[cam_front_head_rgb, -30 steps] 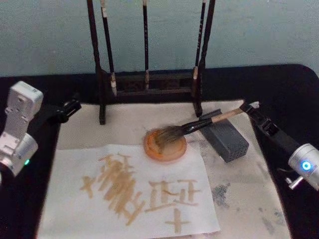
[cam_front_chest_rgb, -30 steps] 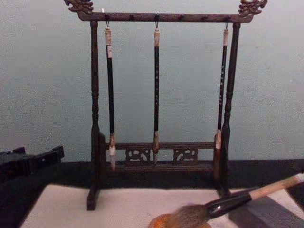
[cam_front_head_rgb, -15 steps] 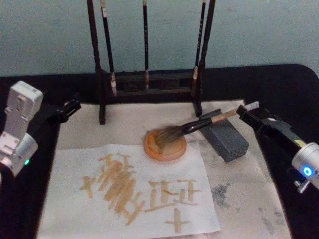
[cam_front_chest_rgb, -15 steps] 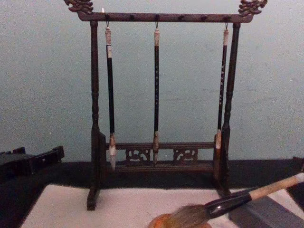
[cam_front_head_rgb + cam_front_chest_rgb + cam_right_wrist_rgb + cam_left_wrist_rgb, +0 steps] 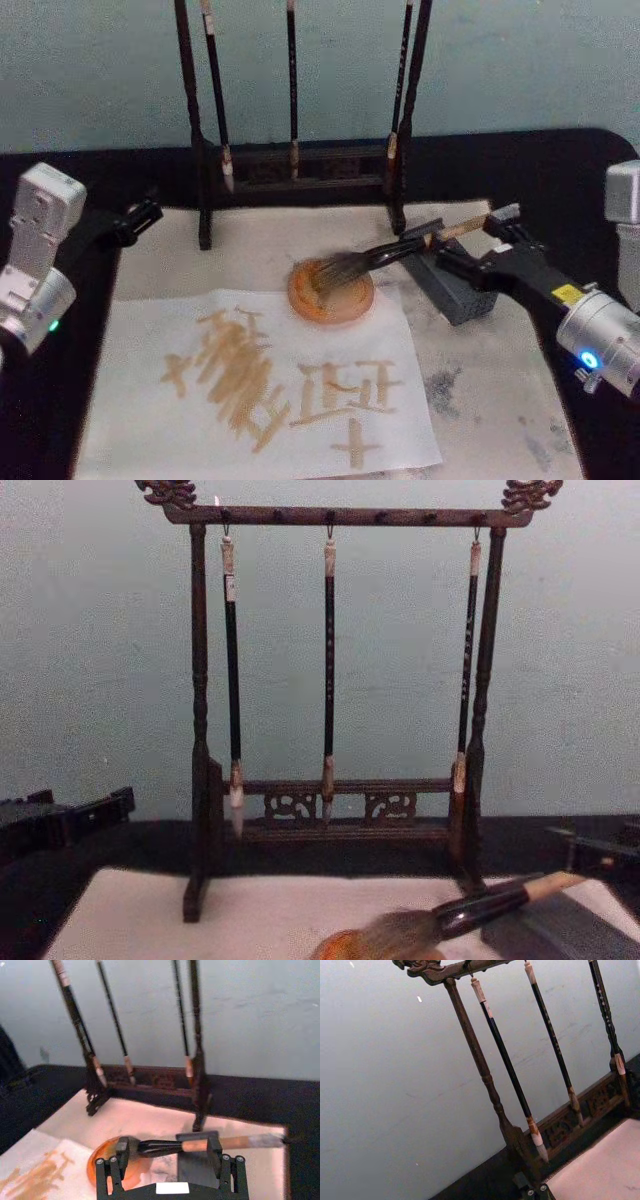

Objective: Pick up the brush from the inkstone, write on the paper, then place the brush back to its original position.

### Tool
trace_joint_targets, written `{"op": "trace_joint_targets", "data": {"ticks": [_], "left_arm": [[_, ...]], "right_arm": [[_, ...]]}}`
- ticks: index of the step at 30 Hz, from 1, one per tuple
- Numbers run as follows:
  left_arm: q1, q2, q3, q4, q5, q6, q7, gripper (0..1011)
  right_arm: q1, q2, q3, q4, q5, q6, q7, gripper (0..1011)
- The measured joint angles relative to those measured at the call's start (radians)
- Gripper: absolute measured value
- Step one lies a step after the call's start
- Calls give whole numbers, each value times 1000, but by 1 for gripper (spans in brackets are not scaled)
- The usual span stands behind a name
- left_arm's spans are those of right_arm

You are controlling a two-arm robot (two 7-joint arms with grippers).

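the brush [image 5: 385,256] lies propped — bristles in the orange dish [image 5: 331,291], handle across the grey block [image 5: 455,282]. the right gripper [image 5: 476,247] stands open astride its handle; the left gripper [image 5: 140,217] is parked, fingers unclear.

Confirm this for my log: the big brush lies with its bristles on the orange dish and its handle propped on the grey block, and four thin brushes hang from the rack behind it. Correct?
Not quite. Three thin brushes hang from the rack, not four; the chest view shows them plainly. The rest holds: the big brush lies with its bristles on the orange dish and its handle propped on the grey block.
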Motion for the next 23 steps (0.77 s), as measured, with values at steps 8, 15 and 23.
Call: {"op": "trace_joint_targets", "data": {"ticks": [8,15,23], "left_arm": [[0,0,0,0,0,0,0,1002],[0,0,0,0,0,0,0,1002],[0,0,0,0,0,0,0,1002]], "right_arm": [[19,-5,-21,-13,-63,23,-4,1001],[16,-5,-18,-10,-53,21,-3,1001],[14,-5,-16,-8,-46,19,-2,1001]]}}
